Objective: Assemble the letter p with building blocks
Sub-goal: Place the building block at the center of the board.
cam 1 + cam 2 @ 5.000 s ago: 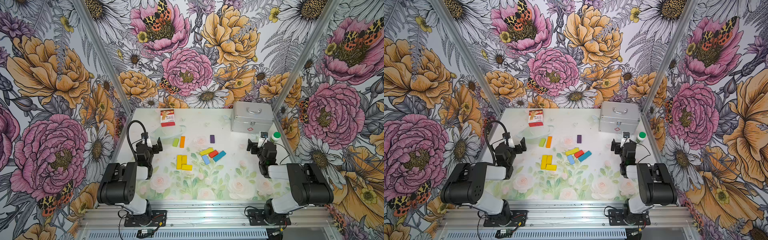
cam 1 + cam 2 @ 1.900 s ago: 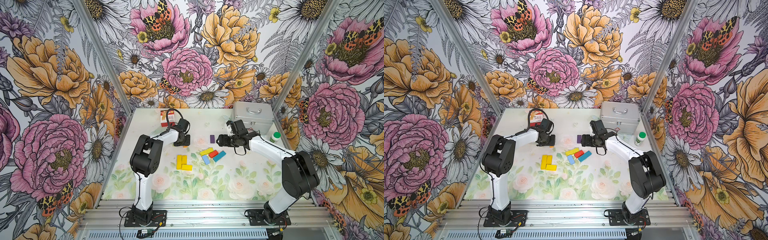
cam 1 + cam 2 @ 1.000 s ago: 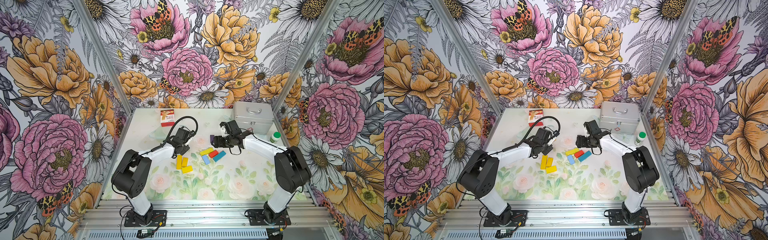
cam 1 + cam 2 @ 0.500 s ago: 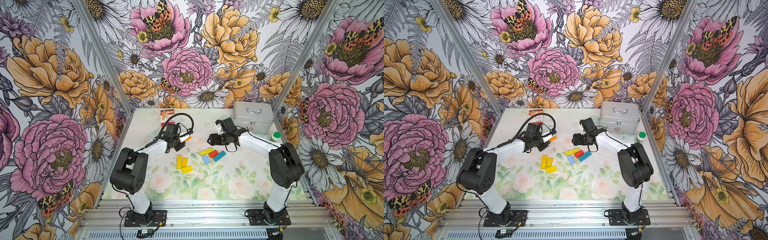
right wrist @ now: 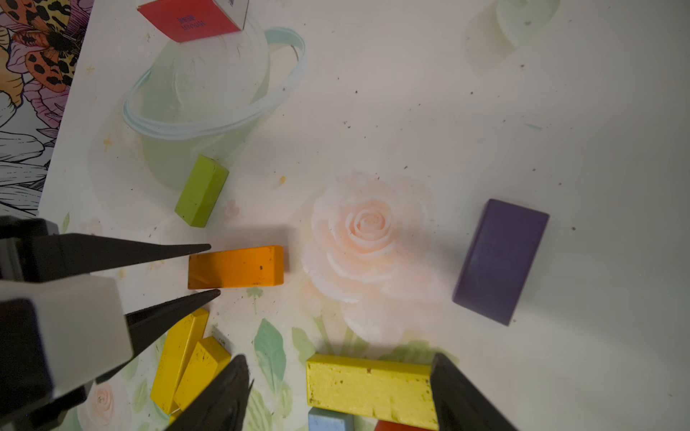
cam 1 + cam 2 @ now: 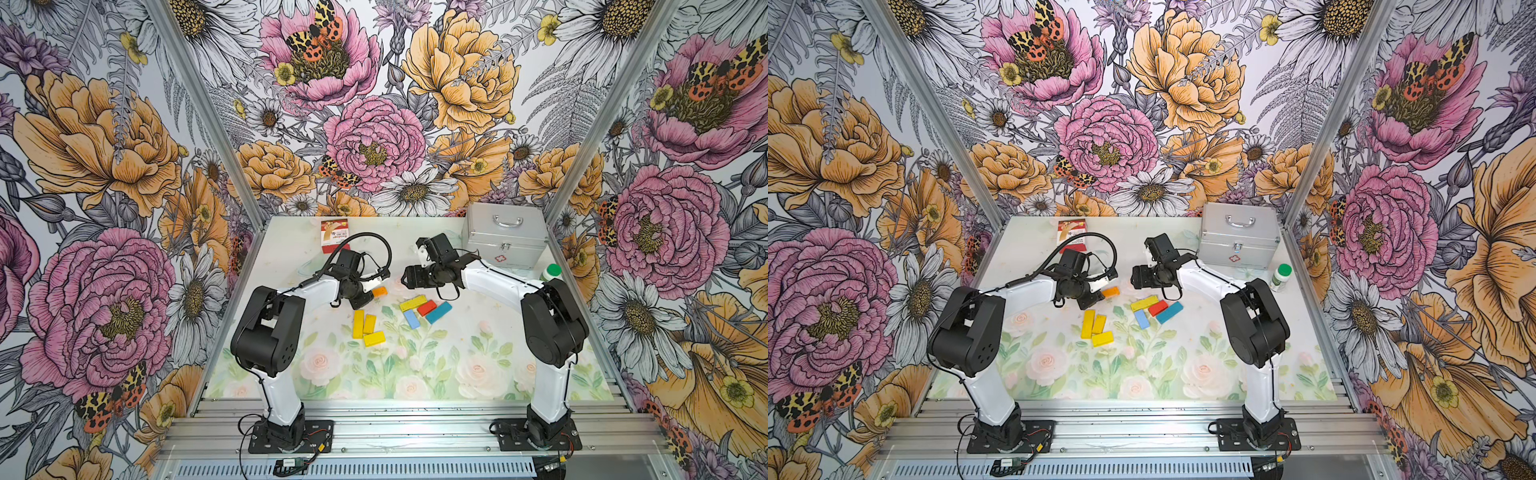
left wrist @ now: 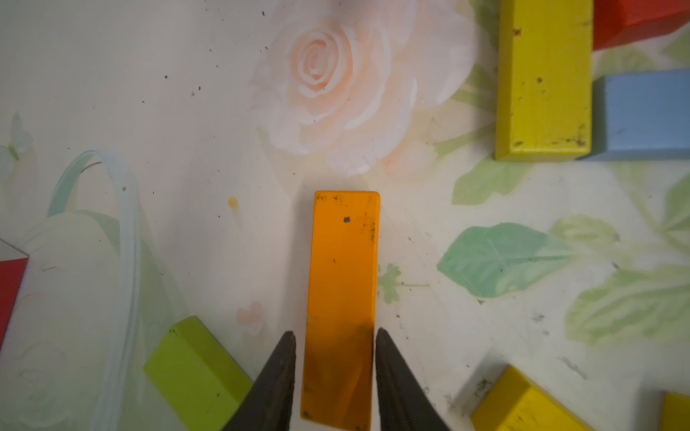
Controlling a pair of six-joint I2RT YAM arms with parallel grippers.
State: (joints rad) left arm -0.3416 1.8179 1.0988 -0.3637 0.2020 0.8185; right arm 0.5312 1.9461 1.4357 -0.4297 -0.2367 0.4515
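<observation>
In both top views the orange block (image 6: 380, 291) lies flat left of the desk's (image 6: 286, 249) middle between the left gripper's (image 6: 375, 288) tips; in the left wrist view those jaws stand slightly off its sides, holding nothing; in the right wrist view the right gripper (image 5: 340, 357) gapes wide, empty, above a yellow block (image 5: 369, 388)

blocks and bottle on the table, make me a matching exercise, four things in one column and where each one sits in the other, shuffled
Things
1. orange block
2. red block
3. purple block
4. bottle

Places
A. at the right edge of the table, near the metal case
B. between the fingertips of the left gripper
C. lying alone, across a printed rose from the orange block
D. between a yellow block and a teal block

Pairs: 1-B, 2-D, 3-C, 4-A
</observation>
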